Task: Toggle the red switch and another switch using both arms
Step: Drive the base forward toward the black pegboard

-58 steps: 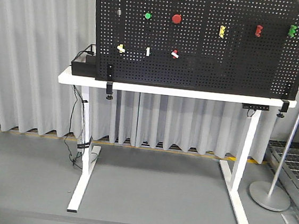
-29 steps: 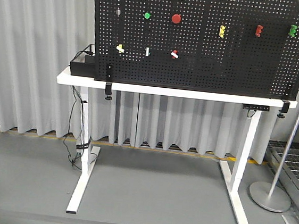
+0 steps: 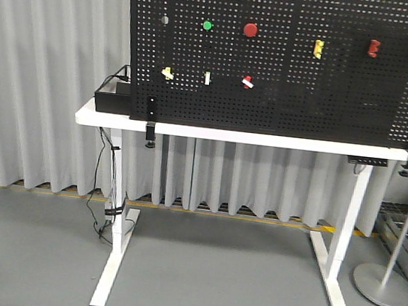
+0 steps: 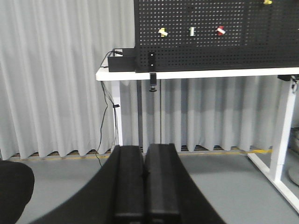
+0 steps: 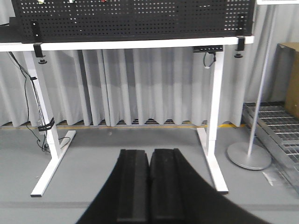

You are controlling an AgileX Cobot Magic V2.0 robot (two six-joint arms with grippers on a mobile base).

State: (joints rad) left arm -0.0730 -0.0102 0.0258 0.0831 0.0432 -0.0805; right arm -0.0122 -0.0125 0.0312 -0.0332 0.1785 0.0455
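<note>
- The red switch (image 3: 247,81) sits on the lowest row of the black pegboard (image 3: 319,99), which stands on the white table (image 3: 264,139). Its short white lever lies tilted, not level.
- The other switch, a pale-yellow toggle (image 3: 168,73), is in the same row but further left. A green-based toggle (image 3: 207,78) stands between the two and is not part of the task.
- The left gripper (image 4: 144,151) has its two fingers pressed together with nothing between them. In its wrist view the pale-yellow toggle (image 4: 162,32) lies far ahead and high above, a little to the right of the finger line. The red switch (image 4: 220,31) is further to the right.
- The right gripper (image 5: 150,154) is also pressed together and holds nothing. In its view the switch row is cut by the top edge at the far left, so the switches cannot be told apart there.
- Both grippers are well apart from the board and low, about at the level of the table legs.
- In my judgement the left arm is better placed for the pale-yellow toggle and the right arm for the red switch. Each must go up and forward, and the right one also to the left.
</note>
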